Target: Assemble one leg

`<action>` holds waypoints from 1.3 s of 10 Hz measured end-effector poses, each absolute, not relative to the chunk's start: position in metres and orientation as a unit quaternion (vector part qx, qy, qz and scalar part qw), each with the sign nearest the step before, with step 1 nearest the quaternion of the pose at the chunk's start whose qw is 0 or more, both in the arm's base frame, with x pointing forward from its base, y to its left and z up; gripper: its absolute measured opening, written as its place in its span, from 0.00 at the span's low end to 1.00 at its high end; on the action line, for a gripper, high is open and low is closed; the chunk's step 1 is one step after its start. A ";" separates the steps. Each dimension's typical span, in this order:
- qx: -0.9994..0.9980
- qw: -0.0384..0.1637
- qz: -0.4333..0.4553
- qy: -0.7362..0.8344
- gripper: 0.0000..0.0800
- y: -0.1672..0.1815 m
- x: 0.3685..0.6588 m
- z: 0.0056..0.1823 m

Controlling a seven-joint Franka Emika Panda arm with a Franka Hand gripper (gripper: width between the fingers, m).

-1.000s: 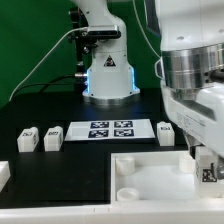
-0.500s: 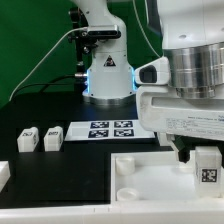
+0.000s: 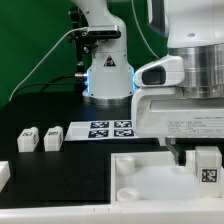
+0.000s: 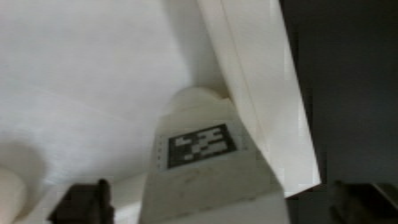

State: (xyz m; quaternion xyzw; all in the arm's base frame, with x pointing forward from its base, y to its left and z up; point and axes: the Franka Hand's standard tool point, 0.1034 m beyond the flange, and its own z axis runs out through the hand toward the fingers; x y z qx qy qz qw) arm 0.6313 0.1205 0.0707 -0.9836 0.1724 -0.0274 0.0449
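Observation:
My gripper (image 3: 206, 160) is open around a leg (image 3: 207, 170), a small white block with a black-and-white tag facing the camera. The leg stands upright in the right part of the large white tray (image 3: 150, 170). In the wrist view the leg (image 4: 201, 150) runs out between my two dark fingertips (image 4: 80, 205), over the tray's white floor and next to its raised rim (image 4: 249, 60). Two more legs (image 3: 28, 139) (image 3: 52, 138) stand on the black table at the exterior view's left.
The marker board (image 3: 105, 130) lies behind the tray in the middle. The arm's base (image 3: 108, 75) stands at the back. A white part (image 3: 3, 172) shows at the left edge. The tray has a round socket (image 3: 128, 193) at its near left corner.
The hand has turned about its wrist and now hides the block that stood to the right of the marker board. The leg has stayed in the tray's right part.

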 end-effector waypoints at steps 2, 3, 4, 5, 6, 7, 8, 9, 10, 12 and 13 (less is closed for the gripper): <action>-0.984 0.045 -0.027 0.172 0.58 0.120 0.631 0.071; -0.984 0.044 -0.027 0.173 0.37 0.119 0.631 0.070; -0.984 0.044 -0.027 0.173 0.37 0.118 0.631 0.070; -0.981 0.044 -0.027 0.185 0.37 0.116 0.632 0.071; -0.976 0.044 -0.026 0.213 0.37 0.115 0.632 0.071; -0.966 0.045 -0.024 0.253 0.37 0.116 0.632 0.070; -0.957 0.046 -0.024 0.285 0.37 0.116 0.632 0.070; -0.947 0.046 -0.023 0.317 0.37 0.116 0.632 0.070; -0.936 0.047 -0.022 0.348 0.37 0.117 0.631 0.070; -0.899 0.060 -0.025 0.432 0.37 0.116 0.632 0.070; -0.893 0.065 -0.019 0.445 0.37 0.116 0.632 0.070</action>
